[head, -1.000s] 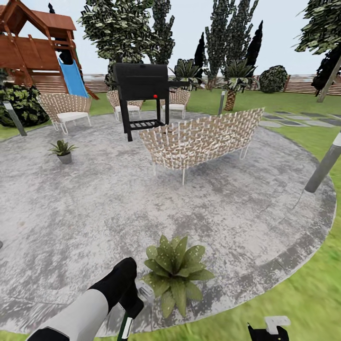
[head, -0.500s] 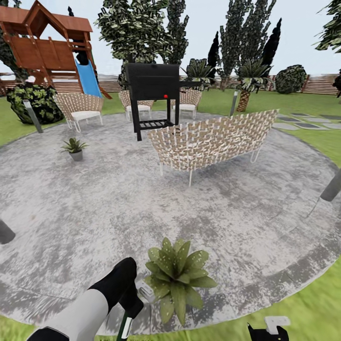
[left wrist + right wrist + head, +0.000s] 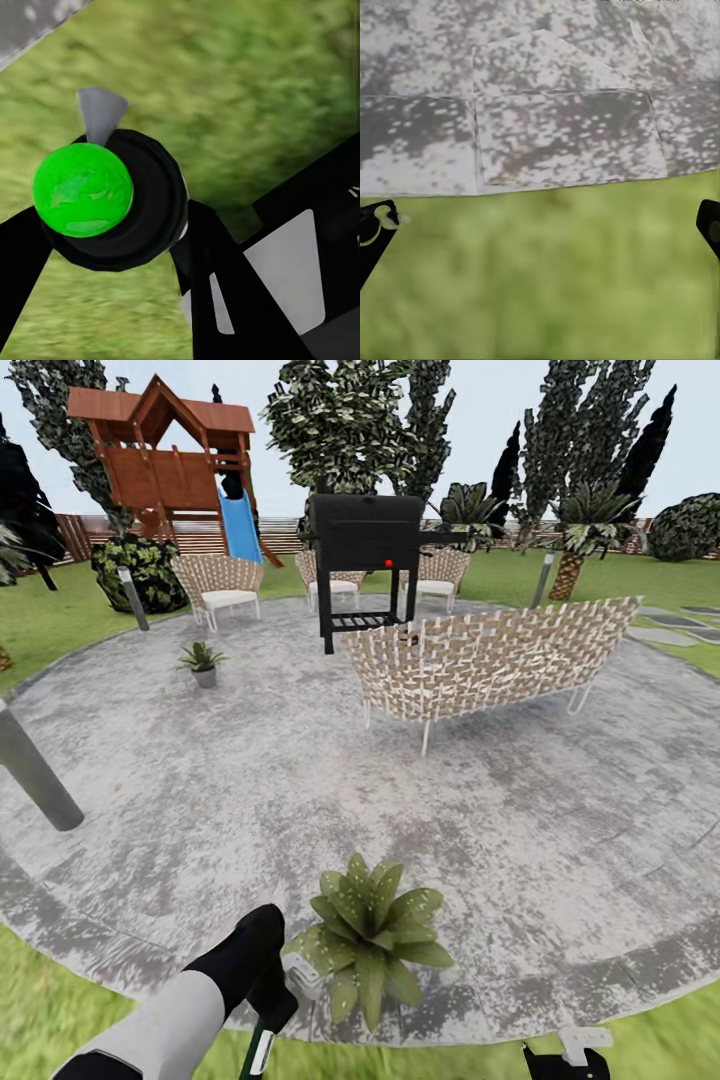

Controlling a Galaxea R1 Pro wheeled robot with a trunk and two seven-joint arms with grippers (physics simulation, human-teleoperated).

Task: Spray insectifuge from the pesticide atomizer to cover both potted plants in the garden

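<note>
The far potted plant (image 3: 203, 658) sits at ten o'clock on the patio (image 3: 250, 780). The left gripper (image 3: 268, 1000) pinches the pesticide atomizer (image 3: 262, 1048) at six o'clock, just beside the near potted plant (image 3: 368, 932); aim the nozzle squarely over its leaves. The right gripper (image 3: 568, 1060) hangs spread, empty.

Pesticide atomizer (image 3: 262, 1048) cut off below.
</note>
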